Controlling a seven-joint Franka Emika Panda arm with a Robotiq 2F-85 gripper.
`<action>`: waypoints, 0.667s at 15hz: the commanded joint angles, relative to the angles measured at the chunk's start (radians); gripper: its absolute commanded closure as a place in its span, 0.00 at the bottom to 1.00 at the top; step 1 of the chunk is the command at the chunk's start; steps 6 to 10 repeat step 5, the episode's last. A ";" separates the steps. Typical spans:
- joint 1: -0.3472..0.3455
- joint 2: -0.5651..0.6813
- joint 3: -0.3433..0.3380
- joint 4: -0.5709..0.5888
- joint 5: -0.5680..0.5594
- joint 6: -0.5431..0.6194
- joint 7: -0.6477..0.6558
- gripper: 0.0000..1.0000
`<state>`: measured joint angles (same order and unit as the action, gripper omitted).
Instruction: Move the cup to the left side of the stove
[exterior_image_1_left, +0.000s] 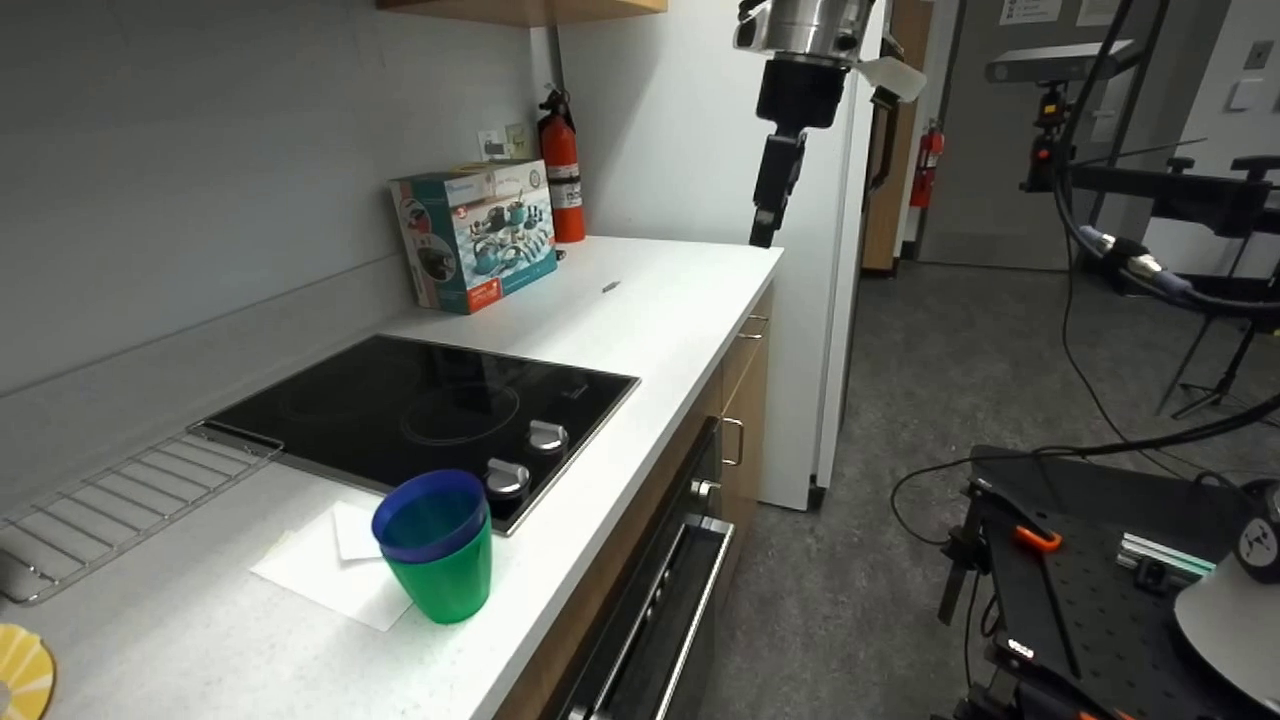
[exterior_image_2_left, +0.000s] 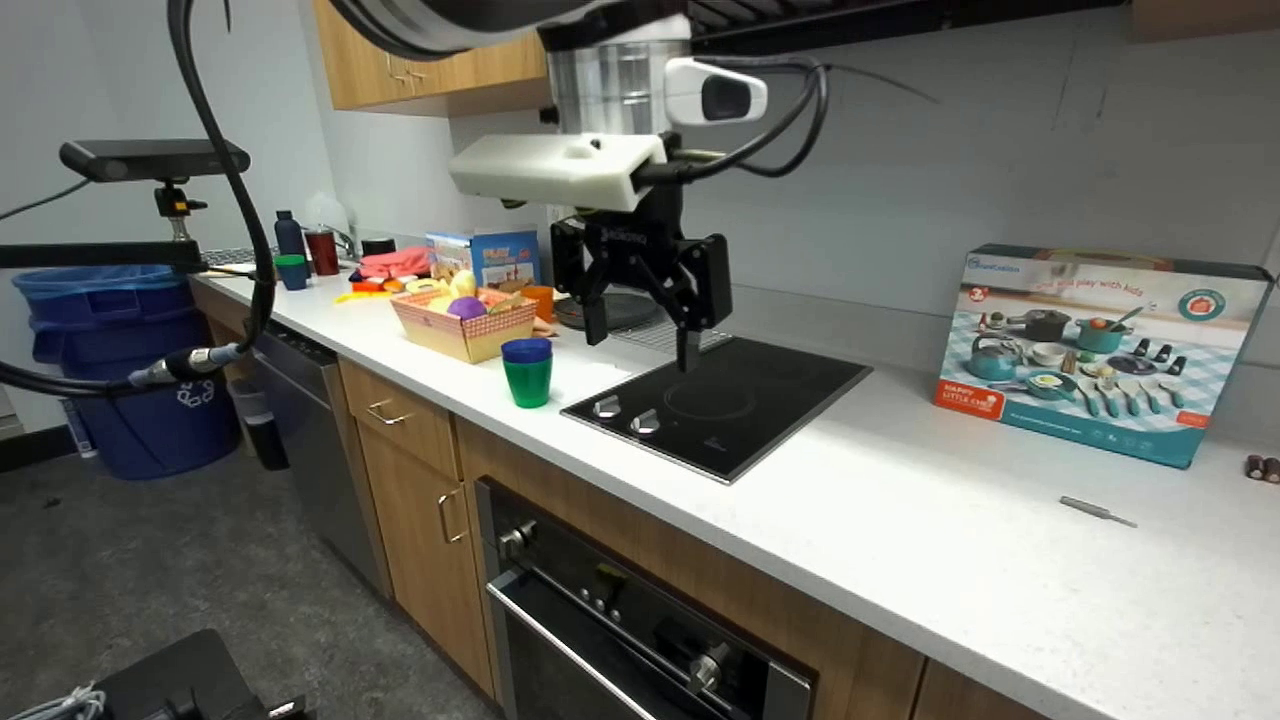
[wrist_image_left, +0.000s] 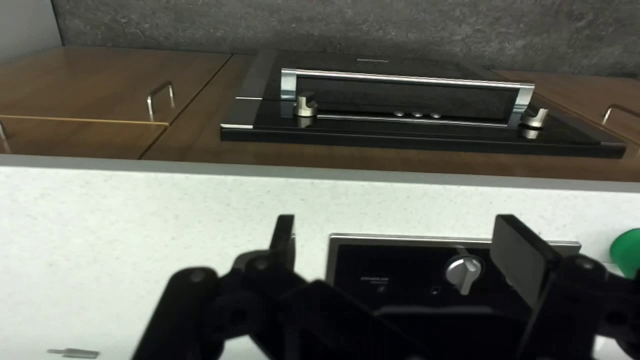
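We are seeing spread, empty jaws and fearing a low approach toppling the green-and-blue plastic cup (exterior_image_2_left: 527, 373) standing just beside the glass cooktop (exterior_image_2_left: 720, 408), near the front of the worktop (exterior_image_2_left: 900, 490).

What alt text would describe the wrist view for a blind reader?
An open black pincer partly hides a black stove in a white counter. A green cup is cut off at the right edge; an oven and wooden cabinets appear in the upper half.

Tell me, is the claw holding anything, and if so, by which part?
Nothing is held: the claw hangs open and empty, and the green-and-blue cup stands apart from it, beside the stove.
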<state>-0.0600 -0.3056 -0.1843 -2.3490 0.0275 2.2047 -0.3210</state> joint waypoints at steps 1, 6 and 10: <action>0.001 0.011 0.019 0.002 0.002 0.002 0.012 0.00; -0.003 0.018 0.012 0.003 0.002 0.008 0.013 0.00; -0.003 0.018 0.012 0.003 0.002 0.008 0.013 0.00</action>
